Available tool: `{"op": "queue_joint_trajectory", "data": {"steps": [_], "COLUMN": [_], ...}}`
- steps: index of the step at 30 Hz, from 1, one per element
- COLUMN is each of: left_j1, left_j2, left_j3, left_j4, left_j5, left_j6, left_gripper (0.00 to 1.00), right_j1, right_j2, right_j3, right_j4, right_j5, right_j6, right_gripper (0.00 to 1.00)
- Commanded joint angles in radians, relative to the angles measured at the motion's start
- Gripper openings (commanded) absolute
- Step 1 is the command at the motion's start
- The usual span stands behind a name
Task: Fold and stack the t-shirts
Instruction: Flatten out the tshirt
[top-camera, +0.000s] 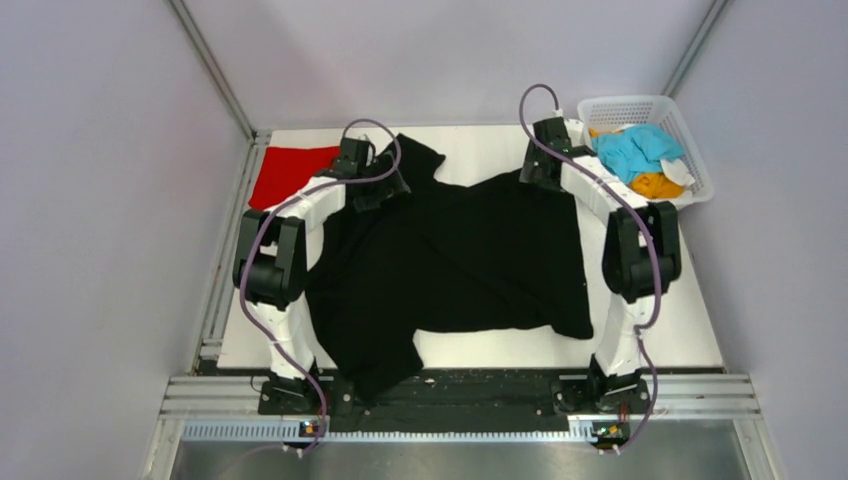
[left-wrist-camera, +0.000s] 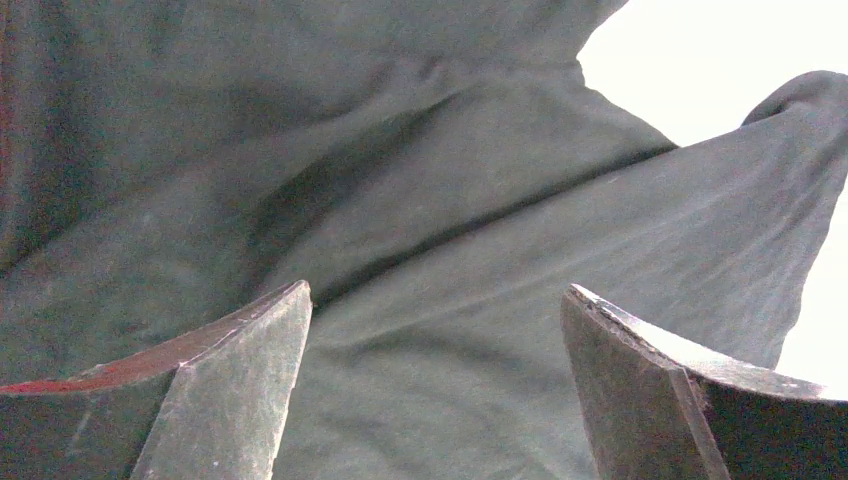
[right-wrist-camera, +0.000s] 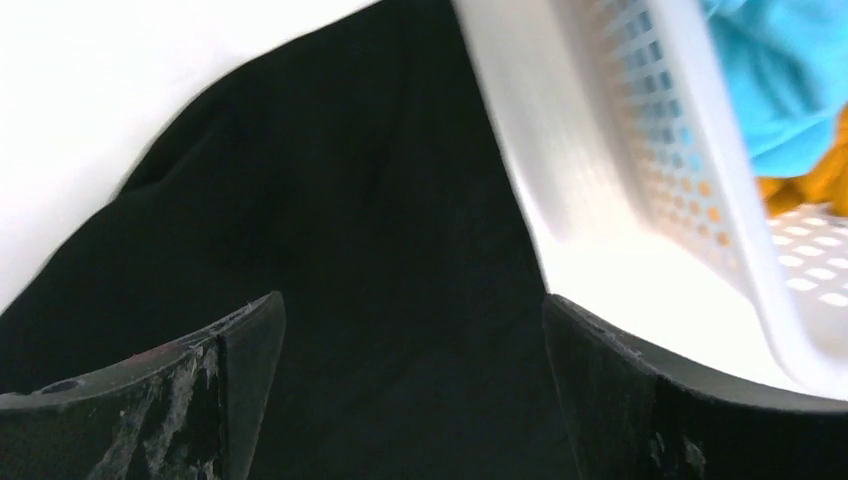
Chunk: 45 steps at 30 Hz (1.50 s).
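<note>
The black t-shirt (top-camera: 460, 250) lies spread on the table (top-camera: 680, 330), I think ready for folding. The left tool (left-wrist-camera: 435, 290) and the right tool (right-wrist-camera: 412, 297) hover over its far edge, both released — holding nothing. Four shirts: this one, one red t-shirt (top-camera: 290, 172) set aside far-left, one light blue shirt (top-camera: 635, 150) and one orange shirt (top-camera: 655, 185) in the single basket (top-camera: 630, 102).

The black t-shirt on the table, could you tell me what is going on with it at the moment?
Both arms reach over the black t-shirt, spread but rumpled on the table. The left gripper and right gripper hover at its far edge, fingers open, holding nothing. A red t-shirt lies at the far left corner; the light blue shirt and orange shirt sit in the white basket at far right.
</note>
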Motion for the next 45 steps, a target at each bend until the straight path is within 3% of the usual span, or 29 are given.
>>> {"op": "queue_joint_trajectory", "data": {"steps": [1, 5, 11, 16, 26, 31, 35, 37, 40, 45], "left_j1": [0.000, 0.000, 0.000, 0.007, 0.052, 0.062, 0.067, 0.068, 0.077, 0.081], "left_j2": [0.034, 0.159, 0.338, 0.486, 0.803, 0.874, 0.908, 0.912, 0.956, 0.927], "left_j3": [0.138, 0.260, 0.419, 0.589, 0.921, 1.015, 1.081, 1.063, 1.098, 1.130], "left_j4": [0.035, 0.043, 0.092, 0.075, 0.112, 0.181, 0.204, 0.299, 0.388, 0.394], "left_j5": [-0.002, 0.032, 0.125, 0.075, 0.112, 0.050, -0.023, -0.053, -0.010, 0.023], "left_j6": [0.006, -0.006, -0.055, -0.097, -0.361, -0.486, -0.517, -0.510, -0.526, -0.524], "left_gripper": [0.99, 0.99, 0.99, 0.99, 0.99, 0.99, 0.99, 0.99, 0.99, 0.99], "right_j1": [0.018, 0.022, 0.020, -0.018, -0.101, -0.147, -0.153, -0.153, -0.153, -0.148], "right_j2": [-0.172, -0.165, -0.120, -0.118, -0.077, -0.041, -0.011, 0.007, 0.032, 0.002], "right_j3": [-0.231, -0.369, -0.399, -0.444, -0.433, -0.384, -0.331, -0.300, -0.265, -0.234], "right_j4": [0.286, 0.416, 0.415, 0.429, 0.448, 0.440, 0.445, 0.450, 0.473, 0.473], "right_j5": [-0.317, -0.379, -0.277, -0.276, -0.251, -0.263, -0.282, -0.291, -0.319, -0.373], "right_j6": [0.022, 0.069, 0.060, 0.094, 0.079, 0.081, 0.046, 0.034, 0.015, -0.035], "right_gripper": [0.98, 0.98, 0.98, 0.98, 0.98, 0.98, 0.98, 0.98, 0.98, 0.99]}}
